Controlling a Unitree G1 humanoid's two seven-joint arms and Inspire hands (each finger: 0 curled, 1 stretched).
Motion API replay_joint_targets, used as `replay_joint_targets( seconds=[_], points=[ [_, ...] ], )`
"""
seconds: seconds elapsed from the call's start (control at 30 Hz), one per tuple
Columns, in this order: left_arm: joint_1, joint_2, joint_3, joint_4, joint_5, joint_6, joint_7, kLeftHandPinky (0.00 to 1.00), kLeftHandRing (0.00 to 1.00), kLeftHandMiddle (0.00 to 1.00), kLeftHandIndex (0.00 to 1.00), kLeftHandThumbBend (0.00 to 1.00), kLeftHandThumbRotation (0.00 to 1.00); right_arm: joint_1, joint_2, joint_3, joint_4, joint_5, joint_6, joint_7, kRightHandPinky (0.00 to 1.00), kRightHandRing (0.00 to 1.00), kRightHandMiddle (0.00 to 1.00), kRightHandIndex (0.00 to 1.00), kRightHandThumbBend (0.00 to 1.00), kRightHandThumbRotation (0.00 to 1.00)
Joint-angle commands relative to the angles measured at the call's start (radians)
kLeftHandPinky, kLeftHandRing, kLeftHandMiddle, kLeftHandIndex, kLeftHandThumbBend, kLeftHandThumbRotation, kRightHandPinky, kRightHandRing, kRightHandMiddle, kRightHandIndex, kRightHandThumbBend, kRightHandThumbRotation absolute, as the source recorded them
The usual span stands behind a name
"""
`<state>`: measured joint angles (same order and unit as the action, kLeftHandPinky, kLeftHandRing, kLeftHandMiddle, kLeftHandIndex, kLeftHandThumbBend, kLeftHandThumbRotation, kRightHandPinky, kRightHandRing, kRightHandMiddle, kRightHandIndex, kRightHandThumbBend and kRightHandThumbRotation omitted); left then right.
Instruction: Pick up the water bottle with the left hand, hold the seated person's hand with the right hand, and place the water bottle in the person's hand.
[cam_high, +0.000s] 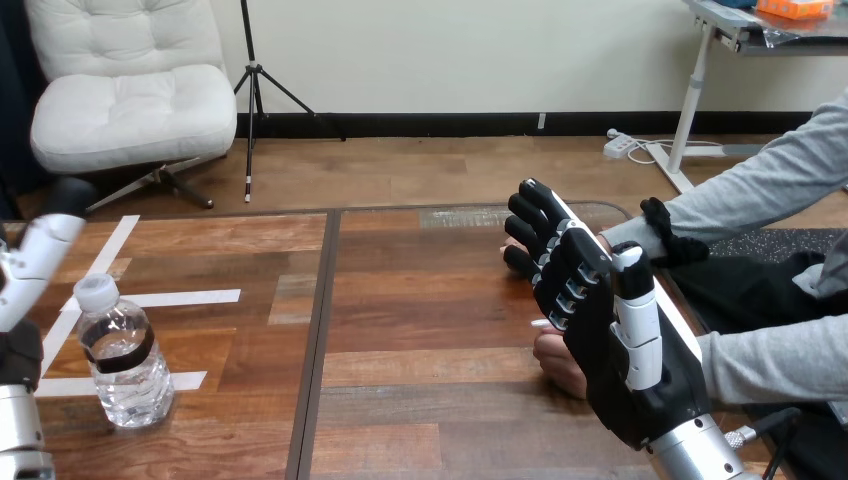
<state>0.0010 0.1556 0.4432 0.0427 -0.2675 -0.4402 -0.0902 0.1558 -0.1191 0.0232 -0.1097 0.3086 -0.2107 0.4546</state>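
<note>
On wooden table (430, 310), water bottle (125, 365): clear plastic, white-capped, upright.
Left hand (35, 258): straight-fingered, empty.
Right hand (610, 345): open in the air near person's hands (558, 368); empty.

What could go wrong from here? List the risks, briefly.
1. The water bottle stands upright near the left hand, not yet lifted; a careless approach might knock it over.
2. The right hand is open above the table and does not hold the person's hand, so that hand may drift before the handover.
3. The bottle must cross most of the table, so it could slip.
</note>
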Motion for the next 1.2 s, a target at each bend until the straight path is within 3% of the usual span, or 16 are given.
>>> replay_joint_targets(
  seconds=[0.0,0.33,1.17],
  points=[
    [-0.030,0.038,-0.018,-0.029,0.009,0.012,-0.016,1.00,1.00,1.00,1.00,1.00,0.00,-0.028,-0.005,-0.008,-0.035,0.004,-0.001,-0.003,1.00,1.00,0.98,0.97,0.82,1.00],
    [-0.024,0.041,-0.022,-0.032,0.012,0.037,-0.024,1.00,1.00,1.00,1.00,0.99,0.00,-0.027,-0.005,-0.008,-0.037,0.007,0.001,-0.003,1.00,1.00,0.98,0.96,0.83,1.00],
    [0.018,0.083,-0.040,-0.008,0.038,0.107,-0.101,1.00,1.00,1.00,1.00,1.00,0.00,-0.024,-0.003,-0.008,-0.040,0.002,0.002,-0.007,1.00,1.00,0.98,0.96,0.83,1.00]
  ],
)
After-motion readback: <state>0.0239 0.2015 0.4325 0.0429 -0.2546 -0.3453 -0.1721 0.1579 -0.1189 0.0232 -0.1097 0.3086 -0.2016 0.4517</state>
